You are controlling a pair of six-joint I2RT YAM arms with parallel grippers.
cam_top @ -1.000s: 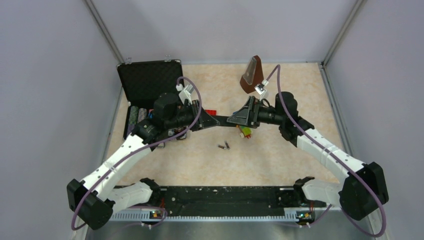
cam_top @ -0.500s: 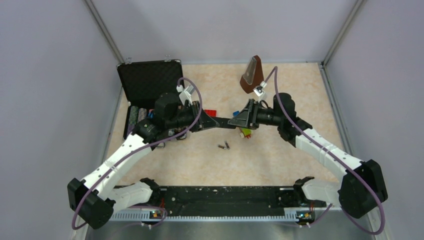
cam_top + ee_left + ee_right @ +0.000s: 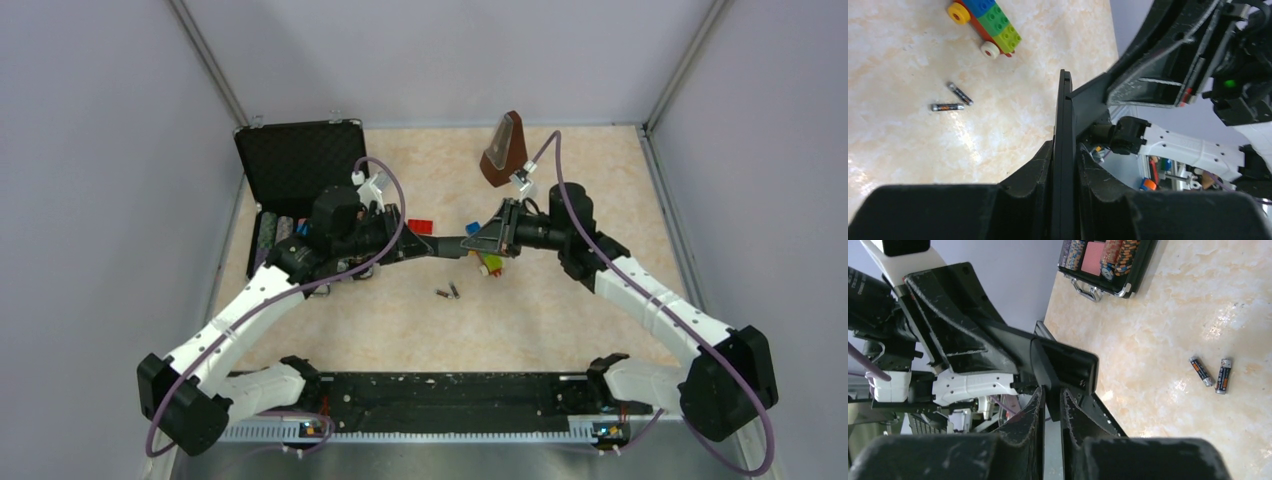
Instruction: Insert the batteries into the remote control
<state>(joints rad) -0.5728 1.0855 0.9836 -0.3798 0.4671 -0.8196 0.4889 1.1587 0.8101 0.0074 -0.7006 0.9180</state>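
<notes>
Top external: remote control [image 3: 447, 245] seemingly half-hidden.

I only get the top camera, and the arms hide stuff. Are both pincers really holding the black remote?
Observer: The left one is. Its wrist camera shows the left pincer squeezing the flat faces of the remote control.
Operator: What about the other one?
Observer: The right wrist camera shows the right pincer with its fingertips tight on the remote's other end.
Operator: Are those tiny specks below the batteries?
Observer: Yes. Up close, the two batteries are dark with orange bands and silver ends, and they lie loose on the table.
</notes>
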